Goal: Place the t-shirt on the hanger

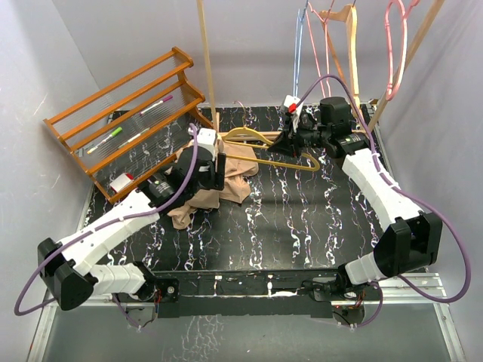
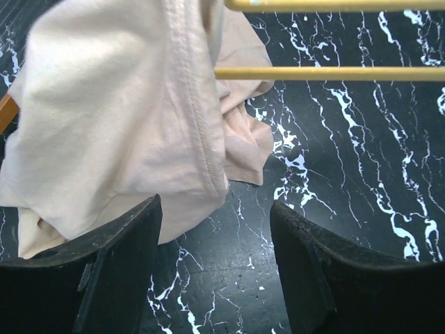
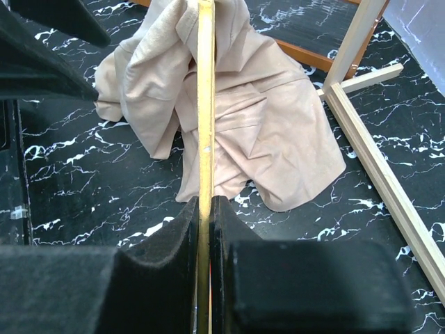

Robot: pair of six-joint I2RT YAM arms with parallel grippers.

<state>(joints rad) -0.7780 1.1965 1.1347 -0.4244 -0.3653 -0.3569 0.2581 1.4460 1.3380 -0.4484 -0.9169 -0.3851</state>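
The tan t-shirt [image 1: 219,192] lies crumpled on the black marbled table, left of centre. My right gripper [image 1: 293,137] is shut on the mustard-yellow hanger [image 1: 281,161], which points left with its far end at the shirt. In the right wrist view the hanger [image 3: 205,104] runs from between my closed fingers [image 3: 204,209] to the t-shirt [image 3: 271,132]. My left gripper [image 1: 216,170] hovers over the shirt. In the left wrist view it [image 2: 215,229] is open and empty. The t-shirt's hem [image 2: 104,118] hangs by its left finger [image 2: 118,271]. The hanger's bars [image 2: 334,72] disappear behind the fabric.
An orange wooden rack [image 1: 128,113] holding pens stands at the back left, against the shirt. A light wooden stand [image 1: 205,53] rises behind, with its foot [image 3: 368,146] beside the shirt. Pink, blue and wooden hangers [image 1: 347,45] hang at the back right.
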